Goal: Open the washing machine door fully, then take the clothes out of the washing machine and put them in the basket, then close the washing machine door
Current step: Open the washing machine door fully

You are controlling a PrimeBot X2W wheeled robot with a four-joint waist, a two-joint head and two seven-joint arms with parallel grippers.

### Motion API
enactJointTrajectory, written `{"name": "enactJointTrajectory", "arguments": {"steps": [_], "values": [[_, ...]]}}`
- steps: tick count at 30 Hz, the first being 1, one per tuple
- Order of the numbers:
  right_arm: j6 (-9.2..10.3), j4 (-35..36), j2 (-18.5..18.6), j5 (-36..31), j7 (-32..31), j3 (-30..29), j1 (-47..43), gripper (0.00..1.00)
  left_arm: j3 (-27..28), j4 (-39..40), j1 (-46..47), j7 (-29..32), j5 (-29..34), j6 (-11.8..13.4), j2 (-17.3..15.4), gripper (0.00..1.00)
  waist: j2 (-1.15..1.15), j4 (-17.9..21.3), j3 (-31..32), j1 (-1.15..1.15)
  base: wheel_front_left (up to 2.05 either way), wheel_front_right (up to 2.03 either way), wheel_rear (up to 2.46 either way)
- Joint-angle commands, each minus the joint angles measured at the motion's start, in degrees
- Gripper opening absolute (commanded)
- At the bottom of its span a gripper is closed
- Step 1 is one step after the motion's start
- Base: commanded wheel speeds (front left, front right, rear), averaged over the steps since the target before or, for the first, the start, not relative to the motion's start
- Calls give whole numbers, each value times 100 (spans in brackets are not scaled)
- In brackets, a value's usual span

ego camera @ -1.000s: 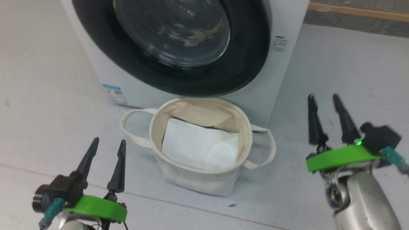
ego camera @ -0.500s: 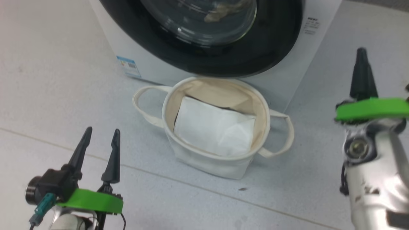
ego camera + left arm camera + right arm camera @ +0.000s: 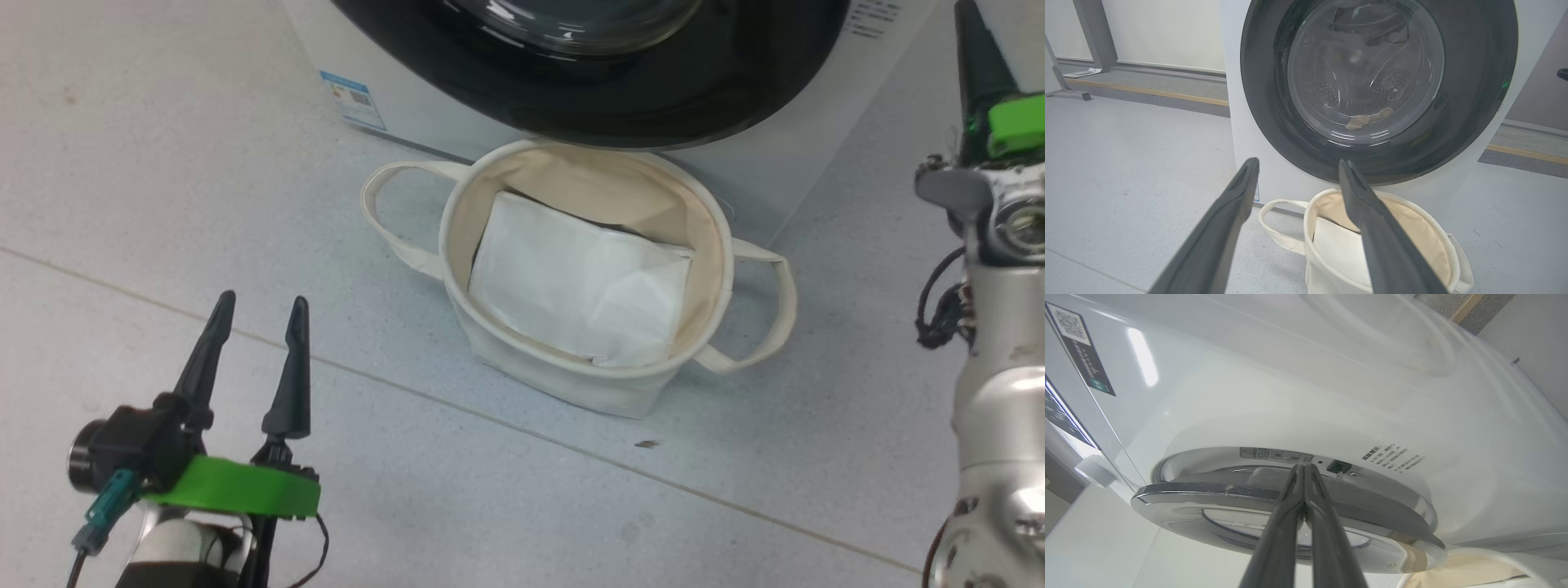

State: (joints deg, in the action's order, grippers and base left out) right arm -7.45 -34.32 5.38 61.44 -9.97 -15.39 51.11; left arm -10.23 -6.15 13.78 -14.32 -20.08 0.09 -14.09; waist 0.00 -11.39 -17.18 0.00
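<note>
Down low and closest is the left end effector [image 3: 263,299]. Its two dark fingers are spread wide apart and there is nothing between them. It hangs over the grey floor [image 3: 163,163], well apart from the basket, and points toward the machine.

A bit farther on, the basket [image 3: 571,384] sits on the floor. It is a small round cream tub with a loop handle on each side. It stands upright, and its back edge is right up by the front of the machine, just under the door. Inside it lies a plain white folded sheet [image 3: 580,286], which leans a little toward one side.

Behind the basket stands the washing machine [image 3: 1237,102], a big white box. A small blue label sticker [image 3: 353,98] is stuck low on its front.

The washing machine door [image 3: 1265,81] is round, with a wide shiny black rim and a clear glass middle. From the left wrist view it looks shut.

The right end effector [image 3: 1303,467] is up at the side of the door. Its two fingers are pressed tight together and hold nothing. Their tips sit right at the door's edge, by the gap between the rim and the white front. I cannot tell if they touch it.

Farthest in, through the glass, a small tan bit of the clothes [image 3: 1357,121] lies at the bottom of the drum.
</note>
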Motion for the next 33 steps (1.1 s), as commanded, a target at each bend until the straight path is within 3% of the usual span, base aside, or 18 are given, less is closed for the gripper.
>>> {"name": "enactJointTrajectory", "arguments": {"steps": [1, 13, 28, 33], "values": [[-3, 123, 41, 85, -136, 56, 315, 0, 236, 136, 229, -68, 82, -37, -78, 100, 0, -59, -40, 0, 0, 0, 0], [-3, -993, 442, 195, -803, -88, 1330, 0, 486, 43, 184, -68, 218, -186, 177, 100, 0, -298, -192, 0, 0, 0, 0], [-3, -1772, 590, -142, -1364, 125, 2197, 0, 670, 128, 281, -68, 472, -459, 433, 100, 0, -533, -534, 0, 0, 0, 0], [-3, -1992, 531, -130, -1908, 217, 2410, 0, 744, 111, 256, -68, 526, -531, 505, 100, 0, -522, -524, 0, 0, 0, 0]]}}
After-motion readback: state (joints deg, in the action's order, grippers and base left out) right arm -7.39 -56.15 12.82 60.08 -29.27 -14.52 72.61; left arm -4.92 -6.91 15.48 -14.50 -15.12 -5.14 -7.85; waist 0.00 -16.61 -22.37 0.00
